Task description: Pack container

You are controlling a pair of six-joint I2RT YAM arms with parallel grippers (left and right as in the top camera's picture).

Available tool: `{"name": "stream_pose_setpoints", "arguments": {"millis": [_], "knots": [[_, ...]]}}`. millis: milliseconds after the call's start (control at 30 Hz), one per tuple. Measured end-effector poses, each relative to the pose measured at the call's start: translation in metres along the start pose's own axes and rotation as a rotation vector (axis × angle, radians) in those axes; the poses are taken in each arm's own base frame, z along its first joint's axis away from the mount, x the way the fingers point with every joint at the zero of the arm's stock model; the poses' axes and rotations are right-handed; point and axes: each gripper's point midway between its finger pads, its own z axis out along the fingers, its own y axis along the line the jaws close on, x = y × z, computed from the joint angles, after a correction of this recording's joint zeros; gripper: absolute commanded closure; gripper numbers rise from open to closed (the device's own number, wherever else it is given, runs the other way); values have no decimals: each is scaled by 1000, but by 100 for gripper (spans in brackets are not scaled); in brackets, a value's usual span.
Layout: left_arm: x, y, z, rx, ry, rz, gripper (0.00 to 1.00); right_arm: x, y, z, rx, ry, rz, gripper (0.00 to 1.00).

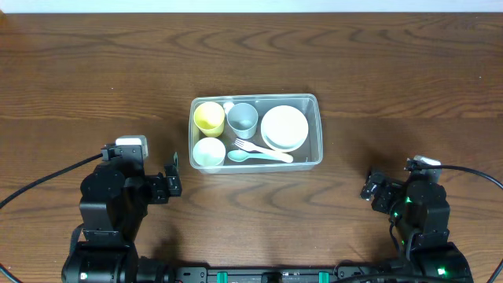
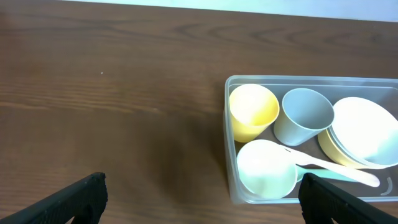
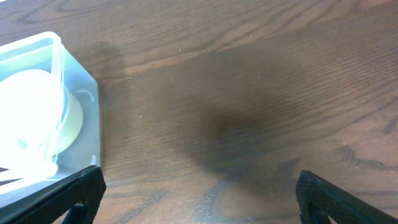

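The clear plastic container (image 1: 256,97) stands at the table's middle. It holds a yellow cup (image 1: 209,117), a grey cup (image 1: 242,119), a white cup (image 1: 209,152), stacked white bowls (image 1: 284,127), a white fork (image 1: 250,145) and a pale teal spoon (image 1: 244,156). My left gripper (image 1: 174,174) is open and empty, raised at the container's near-left. In the left wrist view the container (image 2: 311,79) lies ahead on the right, and the left gripper (image 2: 202,199) hangs over bare wood. My right gripper (image 1: 370,185) is open and empty at the near right. The right wrist view has the container's corner (image 3: 93,124) at far left of the right gripper (image 3: 199,196).
Dark wood table (image 1: 393,71) all round the container. Black cables (image 1: 39,185) run from both arms toward the side edges. A pale wall strip lies beyond the table's far edge.
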Motion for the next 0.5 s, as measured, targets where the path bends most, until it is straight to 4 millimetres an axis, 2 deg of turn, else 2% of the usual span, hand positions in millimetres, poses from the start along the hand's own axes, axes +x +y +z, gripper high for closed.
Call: {"name": "stream_pose_setpoints", "arguments": {"millis": [267,500], "knots": [[0,0,0,0,0,0,2,4,-2,0,6,15,-9,1],[0,0,0,0,0,0,2,-21,24,4,-146,-211,-151,1]]}}
